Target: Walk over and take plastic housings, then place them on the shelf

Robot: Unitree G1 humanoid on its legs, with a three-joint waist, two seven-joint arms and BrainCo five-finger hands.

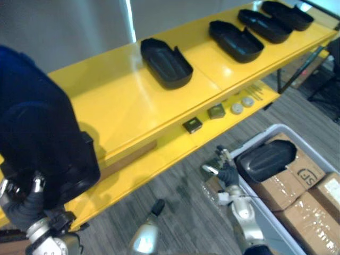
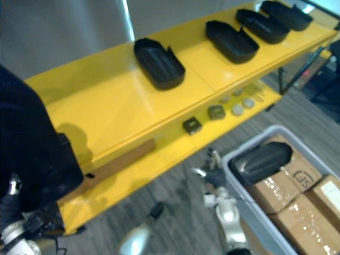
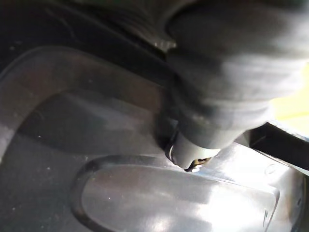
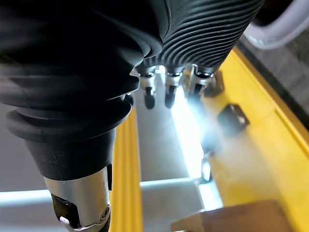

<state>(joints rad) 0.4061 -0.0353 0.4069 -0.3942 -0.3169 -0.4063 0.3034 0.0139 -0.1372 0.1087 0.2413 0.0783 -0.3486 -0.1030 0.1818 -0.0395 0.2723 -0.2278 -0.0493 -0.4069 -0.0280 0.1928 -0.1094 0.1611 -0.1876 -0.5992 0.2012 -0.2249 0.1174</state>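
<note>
Black housing point(image 1: 42, 143) held over shelf point(image 1: 122, 101)
Fingers of left hand point(image 1: 24, 207) grip its lower edge; right hand point(image 1: 229, 174) hangs loose-fingered, empty, beside bin point(image 1: 260, 137).

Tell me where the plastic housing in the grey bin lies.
The housing lies lower right in the left eye view, atop cardboard boxes, beside the right robot hand.

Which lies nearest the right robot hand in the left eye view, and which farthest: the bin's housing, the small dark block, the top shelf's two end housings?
From the right robot hand:
1. Bin housing, beside it in the grey bin.
2. Small dark block, lower shelf, ahead.
3. Near-end housing, top shelf, left.
4. Far-end housing, top shelf, far right.
</note>
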